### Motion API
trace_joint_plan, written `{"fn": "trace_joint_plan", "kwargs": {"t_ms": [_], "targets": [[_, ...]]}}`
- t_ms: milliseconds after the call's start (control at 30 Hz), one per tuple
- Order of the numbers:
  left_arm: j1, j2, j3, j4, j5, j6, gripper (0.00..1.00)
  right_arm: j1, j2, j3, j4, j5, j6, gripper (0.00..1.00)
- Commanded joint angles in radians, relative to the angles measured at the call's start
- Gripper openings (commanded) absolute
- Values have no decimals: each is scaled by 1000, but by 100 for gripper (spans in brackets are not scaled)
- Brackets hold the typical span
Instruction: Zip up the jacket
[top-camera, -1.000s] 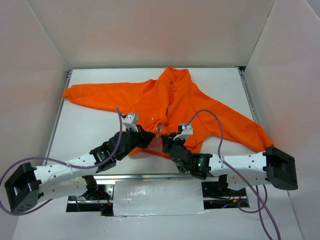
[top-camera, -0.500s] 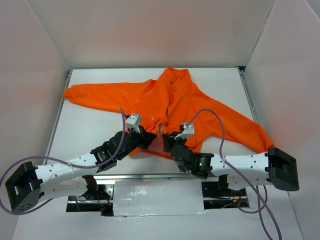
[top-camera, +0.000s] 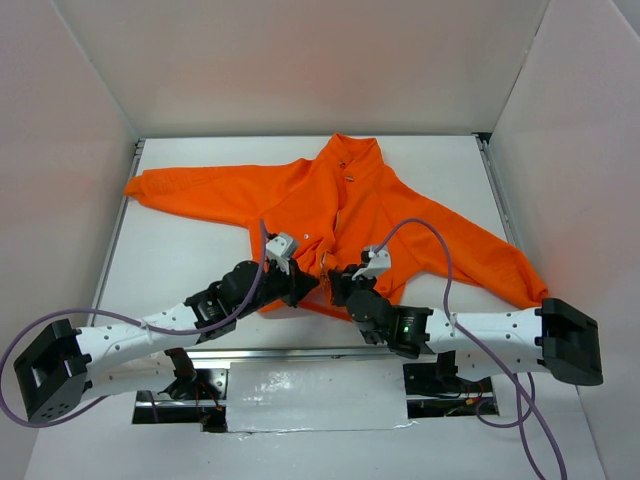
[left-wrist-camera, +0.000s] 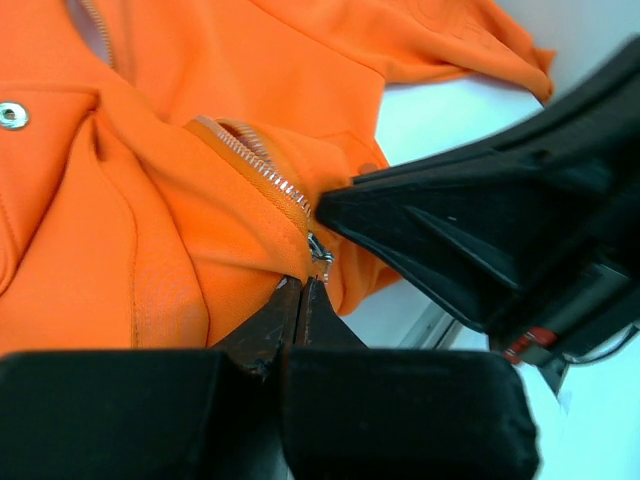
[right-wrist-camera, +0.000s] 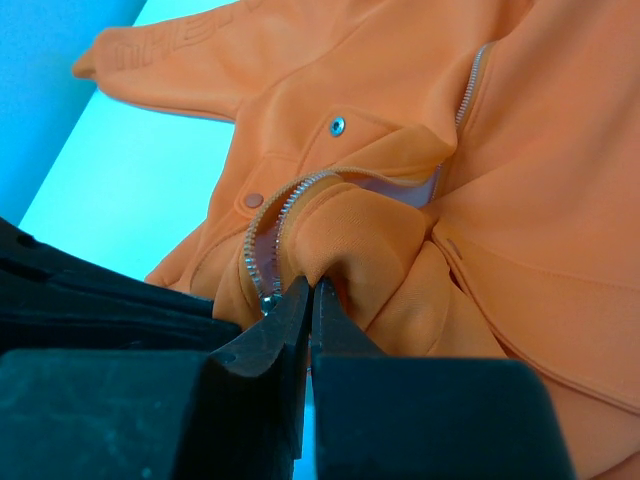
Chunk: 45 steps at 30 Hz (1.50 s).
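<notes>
White table (top-camera: 180, 262) carries the jacket (top-camera: 340, 200), left end effector (left-wrist-camera: 302, 288) and right end effector (right-wrist-camera: 311, 290) each clamped beside its zipper (left-wrist-camera: 262, 165).

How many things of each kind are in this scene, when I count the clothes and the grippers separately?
orange jacket: 1
grippers: 2, the left gripper and the right gripper, each shut on the jacket beside its zipper
Total: 3
</notes>
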Motion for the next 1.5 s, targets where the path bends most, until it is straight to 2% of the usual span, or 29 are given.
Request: {"fn": "trace_joint_plan", "kwargs": {"t_ms": [0, 233, 333, 500, 600, 633, 767, 867, 933, 1033, 1167, 1267, 1300, 1467], "targets": [[-11, -7, 6, 58, 159, 48, 0, -13, -3, 8, 63, -3, 14, 0], [-12, 64, -68, 108, 96, -33, 0, -18, 32, 0, -21, -44, 130, 0], [-11, 82, -118, 179, 96, -73, 0, -18, 52, -7, -40, -65, 162, 0], [-12, 82, -145, 236, 67, -84, 0, -18, 39, -41, -11, -117, 166, 0], [-12, 78, -134, 233, 67, -81, 0, -16, 25, -62, 20, -142, 156, 4], [-12, 79, -125, 227, 67, -82, 0, -18, 23, -64, 24, -160, 153, 9], [-11, 89, -117, 233, 84, -88, 0, -18, 17, -78, 41, -208, 149, 16], [-12, 98, -116, 236, 101, -102, 0, -19, 6, -98, 40, -225, 155, 24], [-11, 99, -119, 236, 99, -113, 0, -18, -18, -107, 32, -239, 158, 36], [-11, 84, -122, 225, 96, -127, 0, -19, -53, -127, 27, -262, 158, 41], [-11, 64, -116, 199, 64, -154, 0, -18, -118, -150, 17, -318, 156, 56], [-6, 59, -106, 191, 77, -166, 0, -16, -145, -156, 8, -355, 152, 70], [-6, 62, -100, 193, 82, -169, 0, -18, -152, -158, 0, -380, 150, 86], [-4, 75, -90, 202, 111, -171, 0, -16, -201, -167, -28, -443, 173, 93]]}}
